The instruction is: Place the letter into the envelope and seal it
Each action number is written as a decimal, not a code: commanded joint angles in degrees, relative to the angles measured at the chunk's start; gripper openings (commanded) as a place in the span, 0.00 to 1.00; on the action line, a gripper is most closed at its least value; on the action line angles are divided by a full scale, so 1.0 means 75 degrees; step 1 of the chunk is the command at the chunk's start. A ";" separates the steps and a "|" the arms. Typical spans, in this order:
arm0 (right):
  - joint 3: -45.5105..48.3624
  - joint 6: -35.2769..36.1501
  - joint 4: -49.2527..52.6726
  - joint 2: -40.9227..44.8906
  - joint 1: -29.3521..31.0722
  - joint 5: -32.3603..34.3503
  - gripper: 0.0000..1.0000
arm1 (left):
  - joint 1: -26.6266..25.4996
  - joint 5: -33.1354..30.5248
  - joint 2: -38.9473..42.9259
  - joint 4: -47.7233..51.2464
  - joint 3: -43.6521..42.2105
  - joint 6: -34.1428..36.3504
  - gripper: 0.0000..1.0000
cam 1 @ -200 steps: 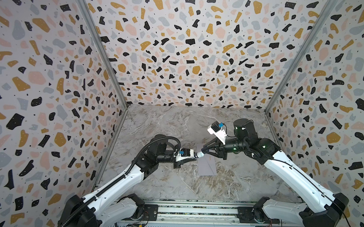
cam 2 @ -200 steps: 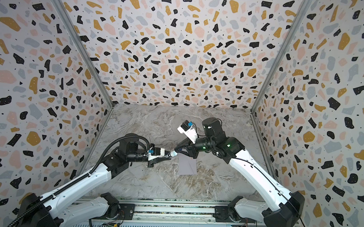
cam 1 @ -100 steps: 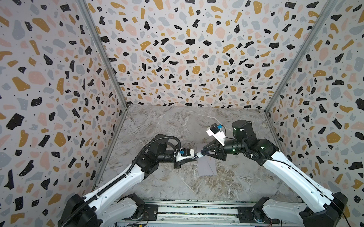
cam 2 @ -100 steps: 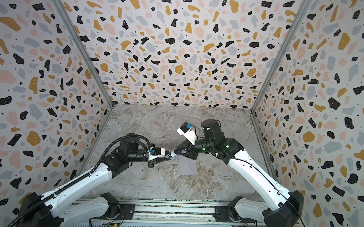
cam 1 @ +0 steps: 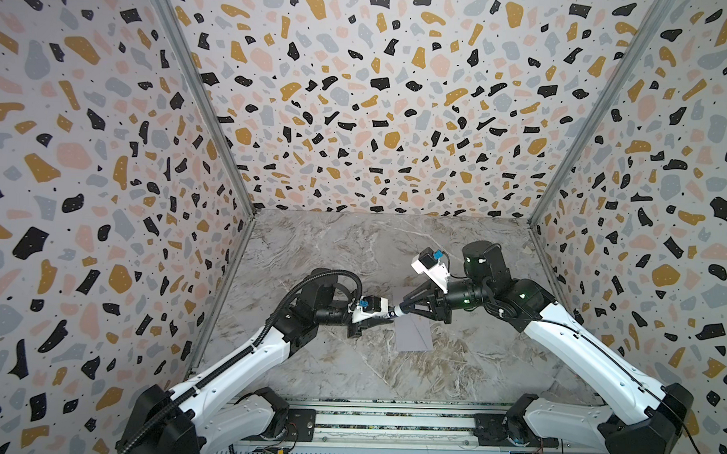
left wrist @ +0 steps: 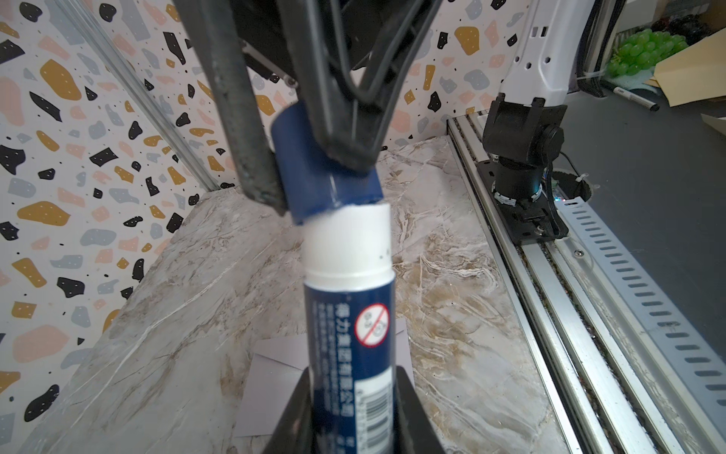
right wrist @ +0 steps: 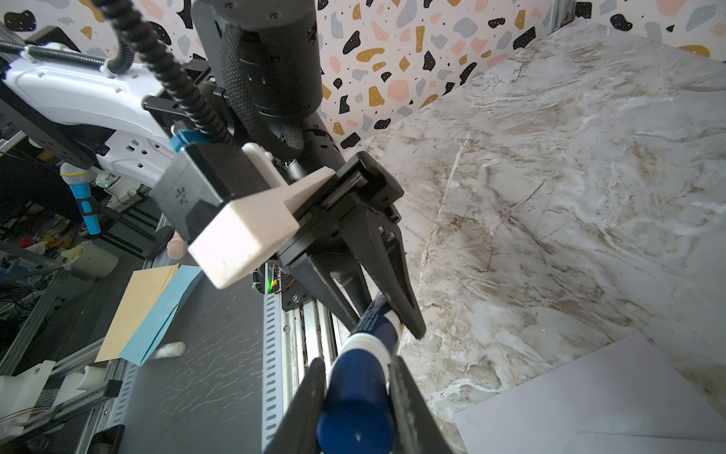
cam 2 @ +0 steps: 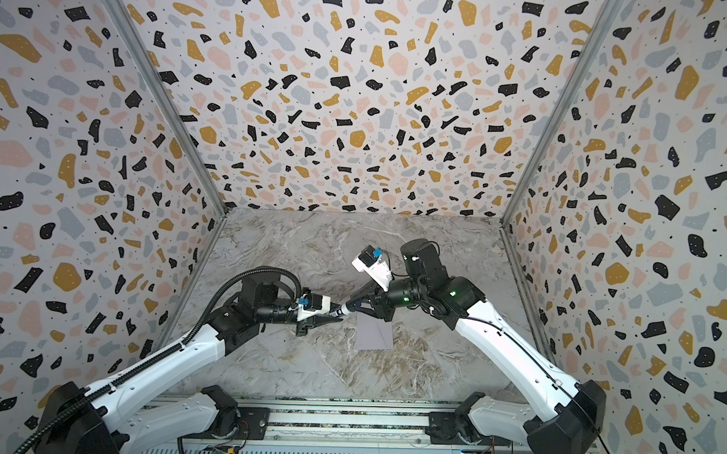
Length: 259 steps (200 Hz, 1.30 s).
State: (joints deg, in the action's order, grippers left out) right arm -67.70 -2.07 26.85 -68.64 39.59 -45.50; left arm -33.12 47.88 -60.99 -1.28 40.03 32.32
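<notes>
Lavender-grey paper, the envelope (cam 1: 412,337), lies flat on the marble-patterned tabletop (cam 1: 332,252) near its middle, and it shows in both top views. Just above it the 2 grippers meet tip to tip.

The left gripper (cam 1: 381,314) is clamped on the dark blue barrel of a glue stick (left wrist: 349,338). In the left wrist view its 2 black fingers (left wrist: 294,412) press either side of the barcode end. The right gripper (cam 1: 402,309) is closed around the stick's blue cap (left wrist: 326,184), which sits tilted against the end of the white neck. From this angle I cannot tell whether the cap is still seated or already loose.

In the right wrist view the right gripper's fingers (right wrist: 408,397) flank the cap (right wrist: 355,408), and the left gripper (right wrist: 383,320) grips the barrel beyond it.

The stick is held at a slant, cap end higher, clear of the table, above the envelope's left side toward its far end. Neither gripper touches the envelope (left wrist: 275,377), which shows 1 fold line across it in the left wrist view.
</notes>
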 commanded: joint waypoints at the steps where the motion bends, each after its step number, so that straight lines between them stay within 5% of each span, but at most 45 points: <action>1: 0.0096 -0.0110 -0.0125 0.0056 0.0091 -0.0321 0.22 | -0.0001 0.0206 -0.0088 -0.0438 0.0322 -0.0449 0.00; 259: 0.0262 -0.0225 0.0090 0.0226 0.0123 -0.0534 0.28 | -0.0002 0.0683 -0.0515 -0.0578 0.0577 -0.0995 0.00</action>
State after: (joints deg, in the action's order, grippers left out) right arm -66.15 -2.72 25.89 -68.12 39.57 -46.85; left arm -33.15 53.47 -64.64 -0.16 41.06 26.87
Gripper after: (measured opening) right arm 0.277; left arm 0.242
